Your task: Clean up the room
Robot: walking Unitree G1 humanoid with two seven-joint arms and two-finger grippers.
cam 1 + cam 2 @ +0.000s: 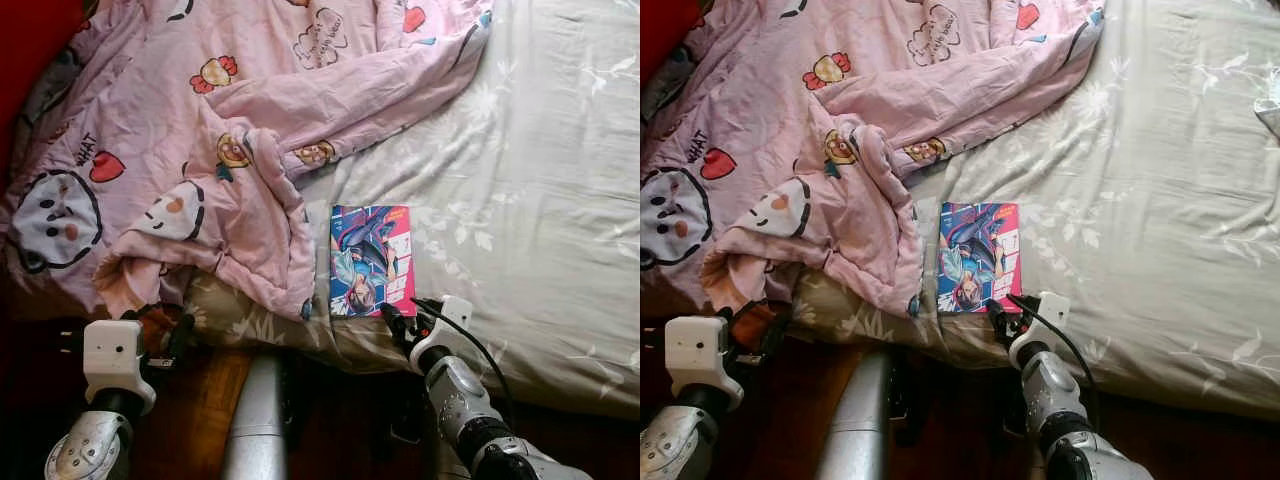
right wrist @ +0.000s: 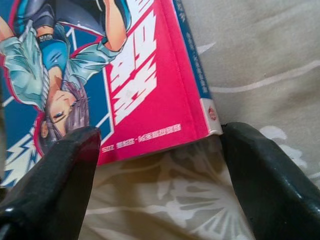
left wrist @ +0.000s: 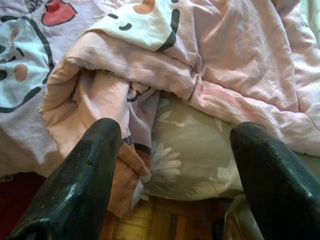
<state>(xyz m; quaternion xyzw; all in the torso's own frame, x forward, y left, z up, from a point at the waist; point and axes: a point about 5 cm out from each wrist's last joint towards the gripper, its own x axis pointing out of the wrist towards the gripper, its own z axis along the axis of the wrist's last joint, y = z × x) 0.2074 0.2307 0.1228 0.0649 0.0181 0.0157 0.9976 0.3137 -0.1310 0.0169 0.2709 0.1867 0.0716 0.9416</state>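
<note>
Sunlit and rumpled, the bed [image 1: 540,150] wears a pale floral sheet, and the book [image 1: 371,259] lies flat on it near the bed's near edge, likely dropped there, just beside the heaped pink quilt [image 1: 200,150]. My right jaws [image 1: 400,320] are spread at the book's near edge, one finger over the cover and the other just off the spine corner, because I judge it is the thing to lift next. My left jaws [image 3: 170,165], also spread, hover by the quilt's hanging corner, farther from the book, touching nothing.
</note>
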